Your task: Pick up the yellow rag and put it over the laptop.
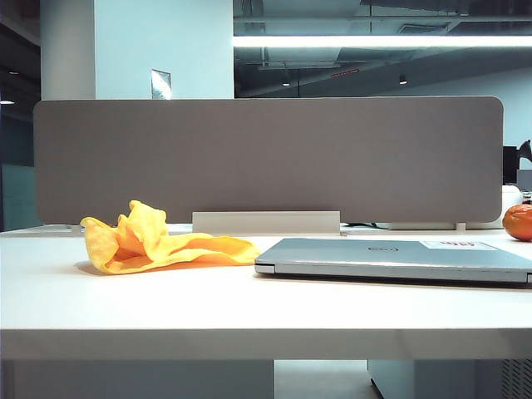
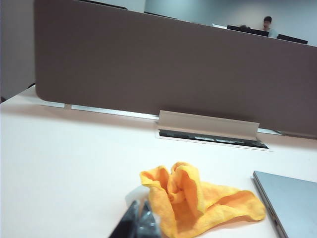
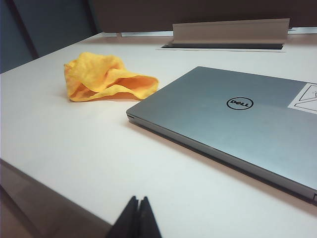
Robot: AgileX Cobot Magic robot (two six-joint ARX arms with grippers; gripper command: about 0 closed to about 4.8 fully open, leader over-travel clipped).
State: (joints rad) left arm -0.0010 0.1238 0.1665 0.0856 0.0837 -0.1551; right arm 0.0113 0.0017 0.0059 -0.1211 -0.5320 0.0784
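Observation:
The yellow rag [image 1: 154,241] lies crumpled on the white table, left of the laptop [image 1: 399,258]. The laptop is closed and flat, silver-grey, with a round logo [image 3: 239,103] and a white sticker [image 3: 307,96] on its lid. In the left wrist view the rag [image 2: 198,201] sits just beyond my left gripper [image 2: 140,206], whose fingers are shut and hold nothing. My right gripper [image 3: 138,200] is shut and empty, near the table's front edge, short of the laptop [image 3: 233,124] and the rag [image 3: 104,77]. Neither gripper shows in the exterior view.
A grey partition screen [image 1: 266,158] runs along the back of the table, with a raised cable flap [image 1: 266,222] at its foot. A round orange fruit [image 1: 519,222] sits at the far right behind the laptop.

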